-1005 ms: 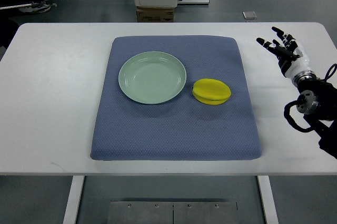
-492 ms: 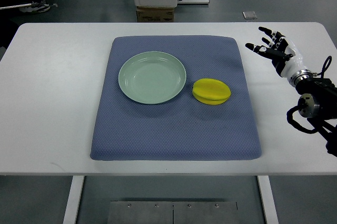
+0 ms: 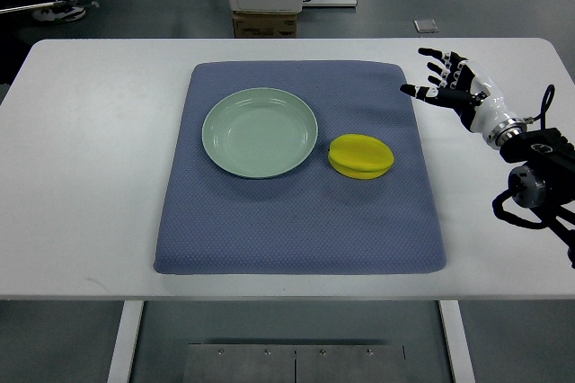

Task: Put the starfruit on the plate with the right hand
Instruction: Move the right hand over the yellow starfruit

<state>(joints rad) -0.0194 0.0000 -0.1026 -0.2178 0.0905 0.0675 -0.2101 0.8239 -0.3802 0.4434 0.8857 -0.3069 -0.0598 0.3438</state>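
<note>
In the top view, the starfruit (image 3: 361,156) is seen lying on the blue mat (image 3: 296,221), just beside the right rim of the pale green plate (image 3: 260,132) and apart from it by a narrow gap. The right hand (image 3: 454,88) is held above the mat's far right edge, well apart from the fruit, with its fingers (image 3: 429,72) spread wide and nothing grasped. The left hand is not shown. The fruit's long axis is laid roughly left to right, one blunt end pointed toward the plate and the other toward the mat's right side; a ridge is seen running along its top. It is judged to be light, fairly firm and smooth-skinned, so some slipperiness is to be expected. A hold across the short width, with fingers seated in the grooves between ridges, is judged the most secure.
</note>
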